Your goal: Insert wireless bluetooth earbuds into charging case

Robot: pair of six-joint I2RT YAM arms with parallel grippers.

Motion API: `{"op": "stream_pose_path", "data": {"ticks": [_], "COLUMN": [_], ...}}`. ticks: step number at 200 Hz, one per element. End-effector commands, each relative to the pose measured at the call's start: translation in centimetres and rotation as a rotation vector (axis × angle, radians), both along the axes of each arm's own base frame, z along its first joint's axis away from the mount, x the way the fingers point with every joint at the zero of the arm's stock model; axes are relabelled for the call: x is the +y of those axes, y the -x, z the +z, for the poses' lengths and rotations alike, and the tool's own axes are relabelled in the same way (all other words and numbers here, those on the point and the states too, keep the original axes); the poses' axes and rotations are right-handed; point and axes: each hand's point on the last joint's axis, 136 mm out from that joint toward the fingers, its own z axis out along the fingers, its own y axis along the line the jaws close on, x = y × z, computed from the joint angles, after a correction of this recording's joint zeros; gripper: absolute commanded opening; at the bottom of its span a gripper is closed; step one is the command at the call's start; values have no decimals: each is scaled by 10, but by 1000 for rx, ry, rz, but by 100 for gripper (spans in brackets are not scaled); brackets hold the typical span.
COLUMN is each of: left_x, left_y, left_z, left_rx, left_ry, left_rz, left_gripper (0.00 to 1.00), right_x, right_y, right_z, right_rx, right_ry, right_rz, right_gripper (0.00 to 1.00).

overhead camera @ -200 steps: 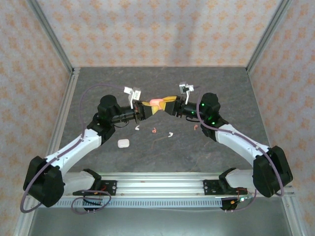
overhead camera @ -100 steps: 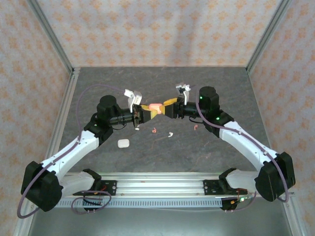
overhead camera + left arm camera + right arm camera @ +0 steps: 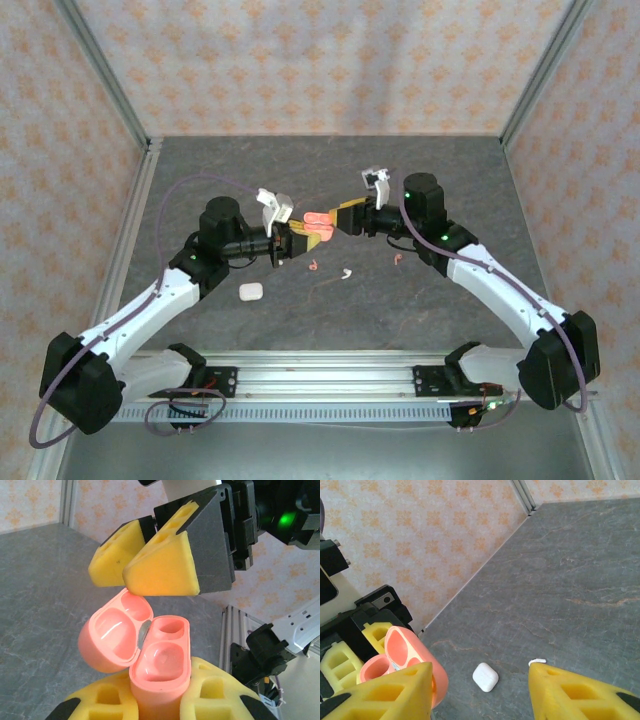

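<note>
though my left gripper (image 3: 157, 702) clamps the opened, empty pink case (image 3: 160, 655), my parted right gripper (image 3: 343, 215) holds nothing and earbuds (image 3: 345, 272) lie on the table (image 3: 250, 170).

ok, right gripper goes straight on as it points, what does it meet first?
Probably the open lid of the pink charging case in the left gripper; depth unclear, but the right gripper looks close.

The grey table (image 3: 200, 170) bore 1 white case (image 3: 250, 291), 1 red earbud (image 3: 313, 266), 1 white earbud (image 3: 345, 272) near it, and a 2nd red earbud (image 3: 398, 260).
</note>
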Motion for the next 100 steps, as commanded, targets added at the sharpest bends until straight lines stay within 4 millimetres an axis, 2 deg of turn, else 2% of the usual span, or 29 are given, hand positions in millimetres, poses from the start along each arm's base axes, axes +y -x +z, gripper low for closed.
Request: {"op": "stream_pose_path", "data": {"ticks": [1,8,11,19,48,73,100], "left_x": [0,0,0,1,4,10,16], "left_y": [2,0,-1,-3,-11,-15,-13], "left_z": [8,4,1,-5,-24,-34,-41], "left_rx": [-101,-99,-98,-92,-77,-72,-45], "left_ry": [-12,-26,-33,-52,-106,-132,-158], "left_rz": [-15,-11,-9,2,41,84,100], "left_gripper": [3,1,0,0,0,0,0], "right_x": [-8,-10,-13,-17,-35,-53,-79], "right_y": [-1,-2,1,2,0,-8,-23], "right_z": [11,8,15,17,6,-16,-50], "right_rx": [27,50,39,47,112,189,288], "right_ry": [-11,-6,-16,-12,49,131,212], "right_rz": [-51,-71,-80,-101,-213,-334,-533], "right_gripper": [51,52,53,53,54,50,47]}}
